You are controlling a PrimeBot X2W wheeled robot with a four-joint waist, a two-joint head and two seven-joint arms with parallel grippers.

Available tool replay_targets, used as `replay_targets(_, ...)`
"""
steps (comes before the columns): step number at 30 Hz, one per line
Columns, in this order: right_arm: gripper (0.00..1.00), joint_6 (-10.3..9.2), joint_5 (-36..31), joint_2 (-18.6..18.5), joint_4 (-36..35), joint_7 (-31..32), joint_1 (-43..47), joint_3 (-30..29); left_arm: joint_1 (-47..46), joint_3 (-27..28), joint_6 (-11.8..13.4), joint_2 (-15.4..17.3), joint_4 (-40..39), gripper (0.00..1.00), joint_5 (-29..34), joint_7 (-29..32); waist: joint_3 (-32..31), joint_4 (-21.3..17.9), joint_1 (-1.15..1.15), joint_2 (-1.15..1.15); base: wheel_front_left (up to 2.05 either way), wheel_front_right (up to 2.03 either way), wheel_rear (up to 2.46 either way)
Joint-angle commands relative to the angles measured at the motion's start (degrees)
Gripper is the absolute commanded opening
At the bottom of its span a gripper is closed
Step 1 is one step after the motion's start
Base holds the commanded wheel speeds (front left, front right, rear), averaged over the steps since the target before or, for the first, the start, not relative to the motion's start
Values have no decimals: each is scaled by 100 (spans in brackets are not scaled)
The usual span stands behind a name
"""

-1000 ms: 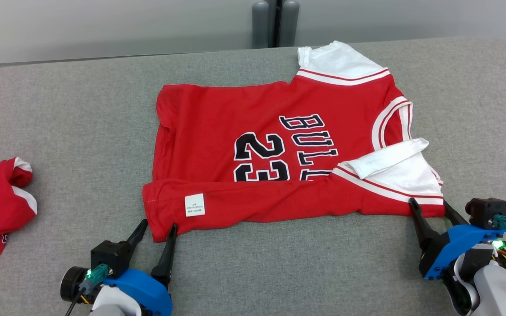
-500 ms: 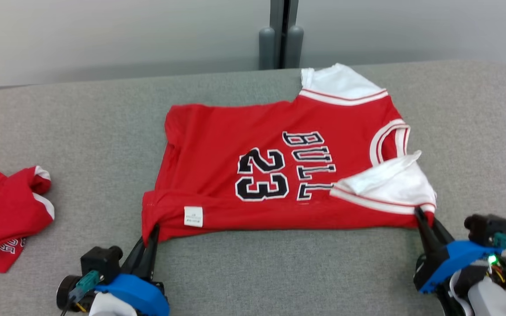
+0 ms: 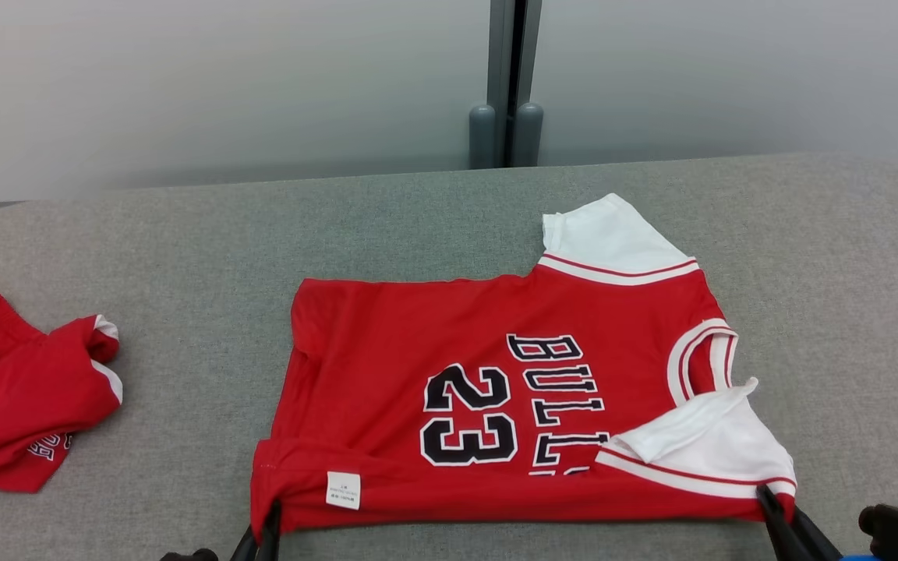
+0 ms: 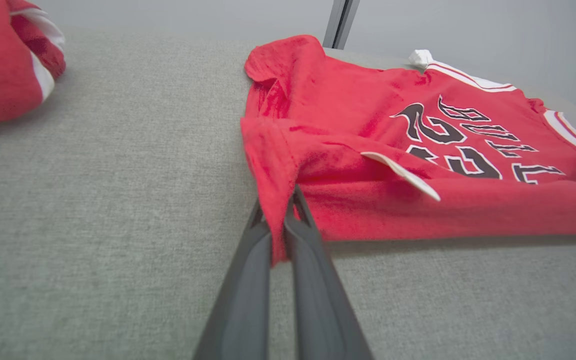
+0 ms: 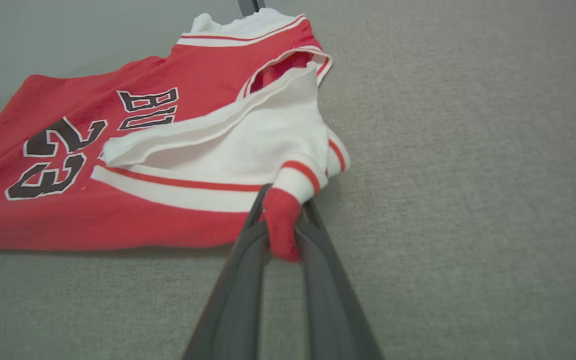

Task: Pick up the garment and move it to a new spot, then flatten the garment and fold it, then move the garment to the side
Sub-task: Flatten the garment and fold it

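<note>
Garment (image 3: 496, 389), front up, long axis left-right, neckline (image 3: 675, 362) toward right

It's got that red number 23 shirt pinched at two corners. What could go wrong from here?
The left gripper and right gripper each pinch just a small bit of the jersey at its near edge, so a corner might slip out when lifted. The near white sleeve lies flopped over the chest and could get folded in crooked. A second red garment sits on the left; carrying the jersey that way might tangle them.
</note>
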Motion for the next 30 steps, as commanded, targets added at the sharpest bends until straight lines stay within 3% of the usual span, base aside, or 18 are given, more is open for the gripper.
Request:
replay_targets(1, 0, 1, -36, 58, -183, 111, 192, -83, 83, 12, 47, 49, -81, 0, -22, 30, 2, 2, 1, 0, 0, 0, 0)
replay_targets(4, 0, 1, -115, 207, -544, 439, 506, -254, 203, -23, 88, 59, -166, 0, -41, 89, 5, -16, 1, 0, 0, 0, 0)
replay_targets(5, 12, 1, -137, 263, -629, 504, 544, -294, 217, -25, 113, 46, -189, 12, -48, 108, 0, -24, 1, 0, 0, 0, 0)
replay_targets(6, 62, 1, -156, 307, -679, 540, 554, -332, 221, -21, 123, 37, -194, 75, -55, 112, 0, -33, 1, 0, 0, 0, 0)
replay_targets(7, 100, 1, -210, 314, -673, 600, 559, -341, 210, -22, 148, 42, -178, 100, -39, 116, -8, -41, 1, 0, 0, 0, 0)
replay_targets(17, 100, 1, -626, 263, -806, 208, 180, -581, -109, 295, 185, 83, -244, 100, 124, -83, -187, -6, 1, 0, 0, 0, 0)
replay_targets(23, 100, 1, -868, 440, -1006, -248, -154, -593, -71, 821, 334, -13, -868, 100, 476, -111, -358, -3, 1, 0, 0, 0, 0)
replay_targets(30, 100, 2, -1090, 628, -1103, -581, -465, -291, -12, 1307, 279, -55, -1354, 100, 889, -114, -481, 83, 1, 0, 0, 0, 0)
